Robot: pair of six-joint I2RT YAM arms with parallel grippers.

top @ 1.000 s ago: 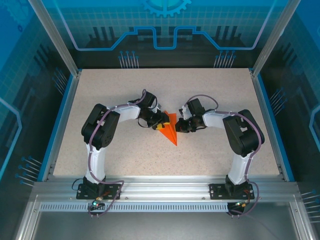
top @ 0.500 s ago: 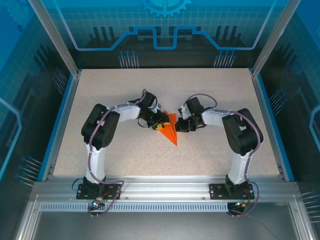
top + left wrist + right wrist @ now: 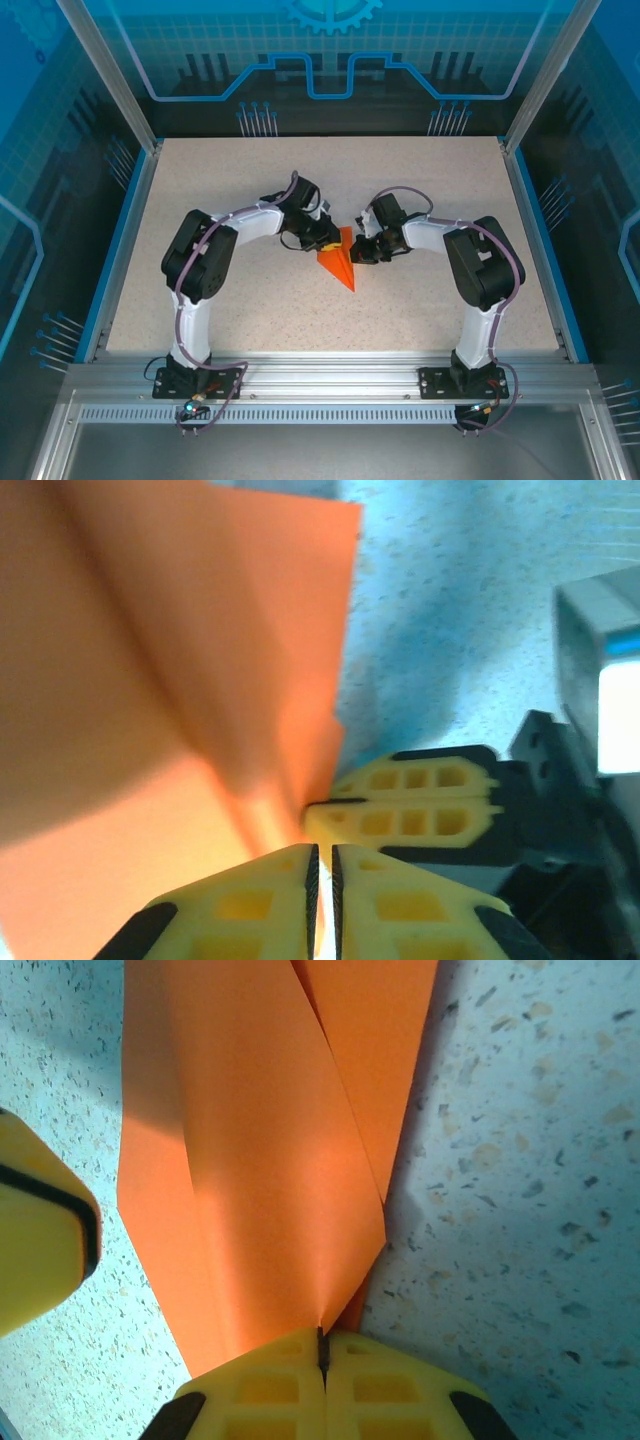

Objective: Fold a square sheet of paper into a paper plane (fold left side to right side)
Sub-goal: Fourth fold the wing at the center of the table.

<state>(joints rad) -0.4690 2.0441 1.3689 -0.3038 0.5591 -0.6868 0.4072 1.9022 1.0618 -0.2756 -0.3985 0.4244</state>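
The orange sheet of paper (image 3: 340,264) lies mid-table, folded into a narrow paper plane whose point faces the near edge. My left gripper (image 3: 326,240) is at its far left edge. In the left wrist view its jaws (image 3: 321,852) are nearly together, with only a narrow gap between them. My right gripper (image 3: 359,250) is at the plane's right side. In the right wrist view it (image 3: 322,1336) is shut on a folded layer of the paper (image 3: 260,1160). The right fingers (image 3: 400,810) and a left finger (image 3: 40,1230) also show, each in the other arm's wrist view.
The speckled table (image 3: 250,190) is bordered by a blue rim (image 3: 120,240) and an aluminium frame (image 3: 330,370) along the near edge. Both arm bases (image 3: 200,380) stand there. Open tabletop lies all round the paper.
My left gripper has shifted a little farther back and its jaws have nearly closed above the paper. The right gripper has stayed shut in place.
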